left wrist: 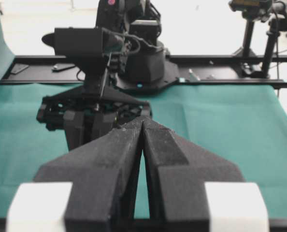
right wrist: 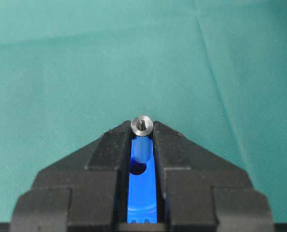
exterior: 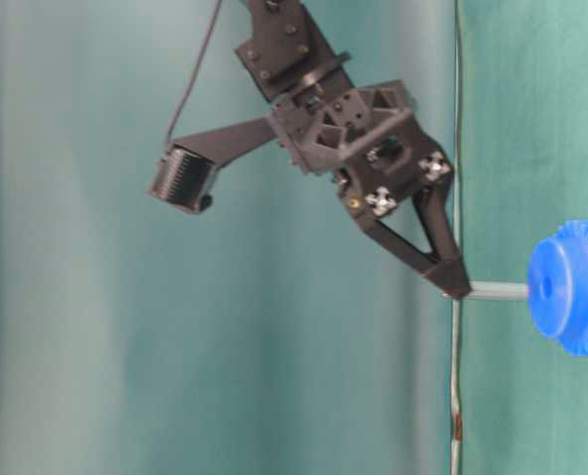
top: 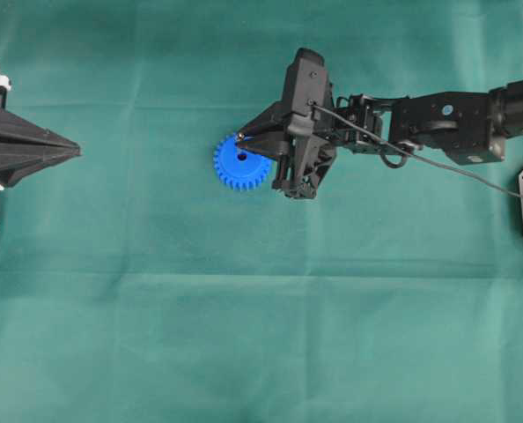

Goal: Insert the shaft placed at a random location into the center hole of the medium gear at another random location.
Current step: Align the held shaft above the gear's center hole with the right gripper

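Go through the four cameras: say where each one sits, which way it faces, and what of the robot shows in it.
Overhead exterior: above, facing straight down on the green cloth; left tool at left edge, right arm over the blue gear.
Table-level exterior: low, picture turned sideways; right tool holds the shaft at the gear's face.
Left wrist: on the left arm, facing across the table; its shut tool in front, right arm behind.
Right wrist: looks down along its fingers at shaft end and gear.
Shared: the overhead and table-level views both show the right tool at the gear.
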Action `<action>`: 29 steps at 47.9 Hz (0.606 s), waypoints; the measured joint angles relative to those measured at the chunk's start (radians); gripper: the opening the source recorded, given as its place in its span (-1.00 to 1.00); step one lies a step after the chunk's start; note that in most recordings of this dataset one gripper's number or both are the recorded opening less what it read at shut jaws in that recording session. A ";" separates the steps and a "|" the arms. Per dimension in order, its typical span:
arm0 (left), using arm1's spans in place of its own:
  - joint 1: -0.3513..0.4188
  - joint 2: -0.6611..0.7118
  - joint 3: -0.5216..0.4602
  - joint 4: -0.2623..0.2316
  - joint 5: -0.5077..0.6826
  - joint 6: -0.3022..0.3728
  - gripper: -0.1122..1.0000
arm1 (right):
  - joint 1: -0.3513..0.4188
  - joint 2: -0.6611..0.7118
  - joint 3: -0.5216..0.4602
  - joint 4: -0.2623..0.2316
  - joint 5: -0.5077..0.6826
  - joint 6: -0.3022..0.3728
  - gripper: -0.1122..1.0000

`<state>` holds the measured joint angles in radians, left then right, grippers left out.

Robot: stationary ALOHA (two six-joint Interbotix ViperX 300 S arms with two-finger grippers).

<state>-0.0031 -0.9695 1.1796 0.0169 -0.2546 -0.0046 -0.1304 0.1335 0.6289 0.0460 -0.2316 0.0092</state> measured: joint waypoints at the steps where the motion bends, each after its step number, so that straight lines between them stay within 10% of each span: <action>1: 0.000 0.002 0.000 0.000 0.000 0.000 -0.80 | 0.002 0.005 0.000 0.000 -0.003 0.002 -0.56; 29: 0.000 0.002 0.000 0.000 0.000 0.000 -0.80 | 0.000 0.028 -0.006 0.008 -0.028 0.009 -0.56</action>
<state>-0.0031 -0.9679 1.1796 0.0169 -0.2546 -0.0046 -0.1304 0.1611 0.6228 0.0537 -0.2592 0.0184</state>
